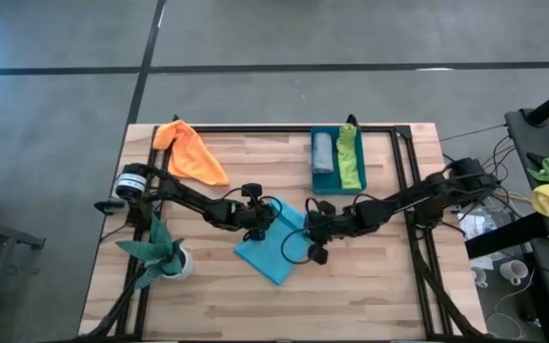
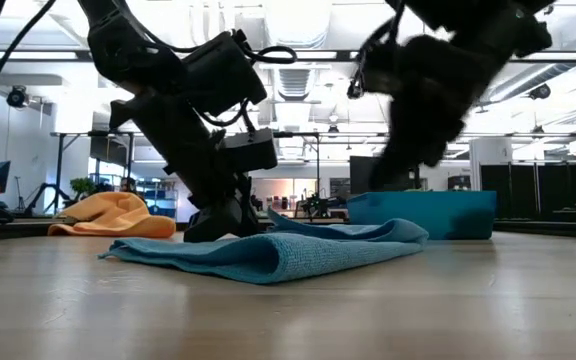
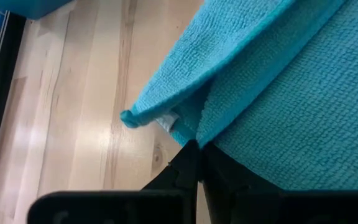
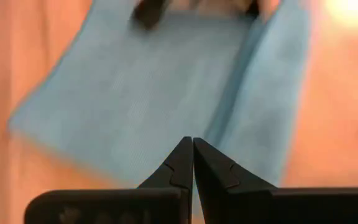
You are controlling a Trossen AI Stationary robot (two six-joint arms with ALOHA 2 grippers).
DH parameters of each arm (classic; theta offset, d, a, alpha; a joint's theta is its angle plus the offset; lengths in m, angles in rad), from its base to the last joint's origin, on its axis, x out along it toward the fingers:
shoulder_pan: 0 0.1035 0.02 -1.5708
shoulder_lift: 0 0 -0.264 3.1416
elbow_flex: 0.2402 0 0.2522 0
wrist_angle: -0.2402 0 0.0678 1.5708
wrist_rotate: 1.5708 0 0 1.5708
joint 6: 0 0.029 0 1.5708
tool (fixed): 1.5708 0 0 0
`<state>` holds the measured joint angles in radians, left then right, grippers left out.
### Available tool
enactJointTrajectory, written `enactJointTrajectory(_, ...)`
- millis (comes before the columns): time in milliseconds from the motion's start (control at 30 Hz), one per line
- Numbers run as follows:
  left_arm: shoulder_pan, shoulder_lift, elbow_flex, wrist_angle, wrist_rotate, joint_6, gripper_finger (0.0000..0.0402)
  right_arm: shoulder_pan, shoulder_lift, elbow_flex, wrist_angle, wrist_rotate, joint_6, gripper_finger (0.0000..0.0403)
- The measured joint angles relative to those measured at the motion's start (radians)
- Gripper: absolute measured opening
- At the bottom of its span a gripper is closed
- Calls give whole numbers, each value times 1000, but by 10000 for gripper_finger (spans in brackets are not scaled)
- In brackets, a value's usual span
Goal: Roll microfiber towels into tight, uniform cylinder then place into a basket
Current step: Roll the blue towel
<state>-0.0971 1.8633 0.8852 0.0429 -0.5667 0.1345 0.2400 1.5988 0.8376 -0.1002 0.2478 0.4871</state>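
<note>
One turquoise towel (image 1: 273, 246) lies near the middle of the table (image 1: 370, 305), partly folded, one edge doubled over into a loose flap. It looks light, limp and slightly grippy, so it would likely sag and unroll unless pinched at a folded edge or corner and kept taut. The left gripper (image 1: 258, 225) rests at the towel's upper edge with fingers pressed together; the right gripper (image 1: 309, 229) is moving above its right side, fingers likewise closed, holding nothing visible. Beyond them, the basket (image 1: 336, 186) near the far edge holds a rolled grey towel (image 1: 323, 152) beside a lime green one (image 1: 350, 157). An orange towel (image 1: 191, 152) lies loose at the far left.
</note>
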Motion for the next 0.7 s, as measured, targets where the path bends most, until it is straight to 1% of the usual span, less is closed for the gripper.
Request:
enactJointTrajectory(67, 0, 0, 0, 0, 2, 1, 1, -29, 8, 2, 31, 87, -18, 9)
enactJointTrajectory(100, 0, 0, 0, 0, 3, 1, 1, -50, 23, 3, 49, 113, -24, 9)
enactJointTrajectory(167, 0, 0, 0, 1, 5, 3, 1, -94, 65, 2, 76, 119, -25, 9)
enactJointTrajectory(300, 0, 0, -1, 2, 6, 3, 1, -140, 169, 3, 207, 115, -50, 9)
enactJointTrajectory(367, 0, 0, -1, 2, 7, 3, 1, -142, 229, 12, 250, 85, -68, 9)
enactJointTrajectory(500, -1, 0, -2, 2, 8, 3, 1, -129, 310, 63, 247, 16, -96, 9)
enactJointTrajectory(700, -1, 0, -3, 3, 11, 3, 1, -74, 333, 87, 239, 20, -168, 9)
